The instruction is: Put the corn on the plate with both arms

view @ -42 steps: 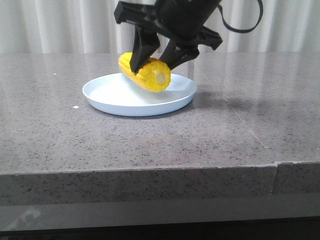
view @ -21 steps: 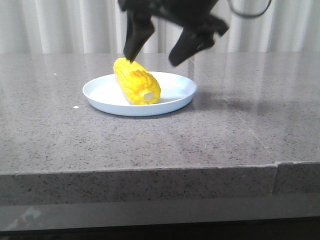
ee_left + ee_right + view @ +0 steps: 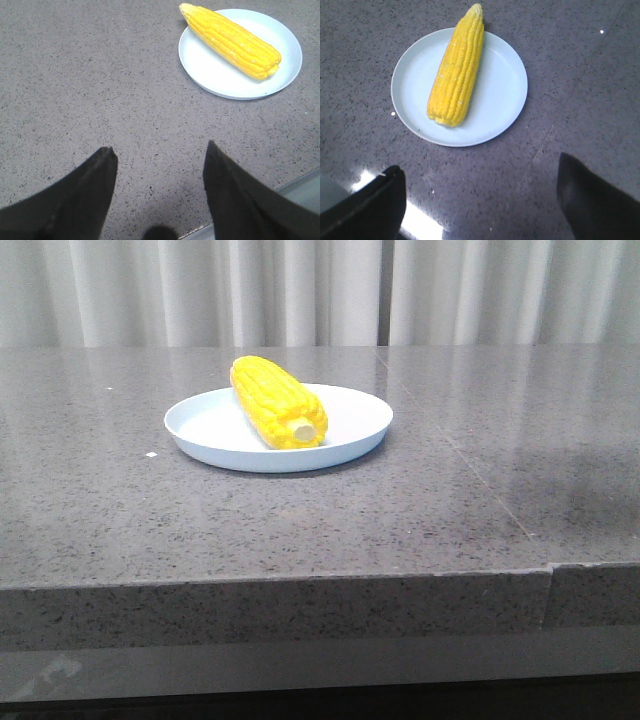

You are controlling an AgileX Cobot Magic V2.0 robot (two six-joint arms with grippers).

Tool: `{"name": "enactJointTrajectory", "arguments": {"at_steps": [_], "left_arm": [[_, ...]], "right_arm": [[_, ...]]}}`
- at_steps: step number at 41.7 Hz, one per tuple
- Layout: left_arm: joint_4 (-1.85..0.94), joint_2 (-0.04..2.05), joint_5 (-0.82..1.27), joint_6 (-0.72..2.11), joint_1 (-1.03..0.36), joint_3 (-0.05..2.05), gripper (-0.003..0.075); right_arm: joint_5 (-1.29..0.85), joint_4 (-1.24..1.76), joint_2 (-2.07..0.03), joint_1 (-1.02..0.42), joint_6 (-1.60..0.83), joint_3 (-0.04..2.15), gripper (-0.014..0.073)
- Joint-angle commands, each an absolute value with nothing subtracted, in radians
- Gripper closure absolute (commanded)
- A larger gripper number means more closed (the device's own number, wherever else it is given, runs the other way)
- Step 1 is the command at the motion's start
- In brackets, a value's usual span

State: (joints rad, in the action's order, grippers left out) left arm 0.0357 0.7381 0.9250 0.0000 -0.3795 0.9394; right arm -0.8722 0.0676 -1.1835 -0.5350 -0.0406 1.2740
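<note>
we see the corn (image 3: 277,403) lying on the plate (image 3: 350,435), its pointed tip poking out over the rim and its pale stub end toward the camera – the plate sits on the grey speckled table (image 3: 450,510). our left gripper (image 3: 159,155) and right gripper (image 3: 480,175) both hang above bare tabletop, fingers open and holding nothing – each well apart from the plate.

grey speckled stone table (image 3: 300,530) | pale pleated curtain (image 3: 200,290) behind
</note>
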Motion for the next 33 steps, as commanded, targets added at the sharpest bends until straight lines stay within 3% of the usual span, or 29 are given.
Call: {"name": "enactJointTrajectory", "arguments": {"at_steps": [1, 26, 30, 33], "left_arm": [[0.039, 0.736, 0.851, -0.008, -0.386, 0.964, 0.0344], [0.039, 0.736, 0.851, -0.008, -0.386, 0.964, 0.0346], [0.039, 0.736, 0.851, -0.008, -0.386, 0.964, 0.0387], [0.039, 0.736, 0.851, -0.008, -0.386, 0.964, 0.045]], "right_arm": [[-0.832, 0.058, -1.059, -0.535, -0.044, 1.23, -0.0041], [-0.888, 0.05, -0.681, -0.535, -0.044, 0.922, -0.0041], [-0.889, 0.05, -0.678, -0.535, -0.044, 0.921, -0.0028], [-0.888, 0.05, -0.678, -0.535, -0.044, 0.921, 0.0052]]}}
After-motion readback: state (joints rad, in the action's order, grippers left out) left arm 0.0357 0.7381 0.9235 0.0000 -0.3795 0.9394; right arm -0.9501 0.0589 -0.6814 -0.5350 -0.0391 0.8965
